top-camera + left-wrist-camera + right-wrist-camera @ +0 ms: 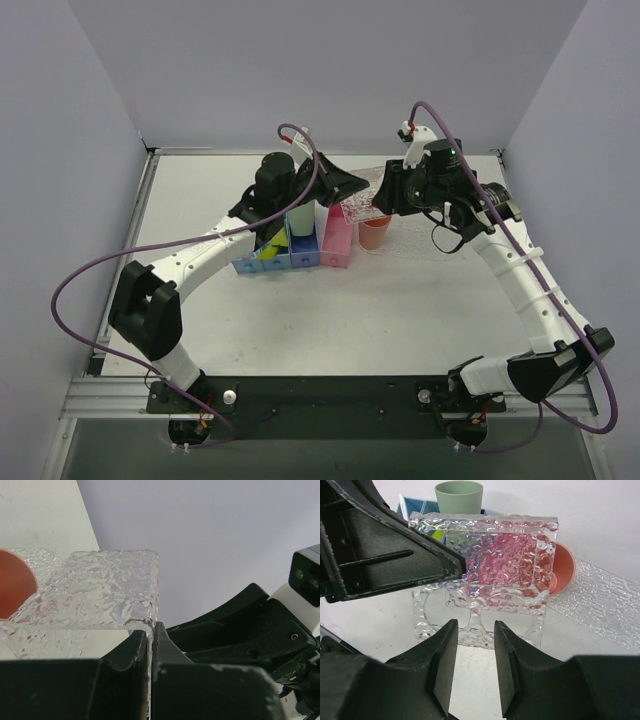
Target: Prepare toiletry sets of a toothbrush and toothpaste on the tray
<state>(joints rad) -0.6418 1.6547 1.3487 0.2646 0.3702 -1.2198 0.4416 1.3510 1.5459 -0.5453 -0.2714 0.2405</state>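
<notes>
My left gripper (151, 627) is shut on one edge of the clear bumpy tray (110, 587) and holds it tilted up off the table, above the pink box (337, 240). In the right wrist view the tray (520, 560) faces me with two round cutouts along its lower edge. My right gripper (476, 630) is open just short of that edge, nothing between its fingers. Lime-yellow toothpaste (268, 250) lies in a blue bin (262, 262). A thin white stick (403, 506), seemingly the toothbrush, shows beside the blue bin.
An orange cup (375, 232) stands right of the pink box. A pale green cup (460, 497) sits in the blue bins behind the tray. A second clear textured sheet (605, 600) lies flat on the table at the right. Walls close the back and sides.
</notes>
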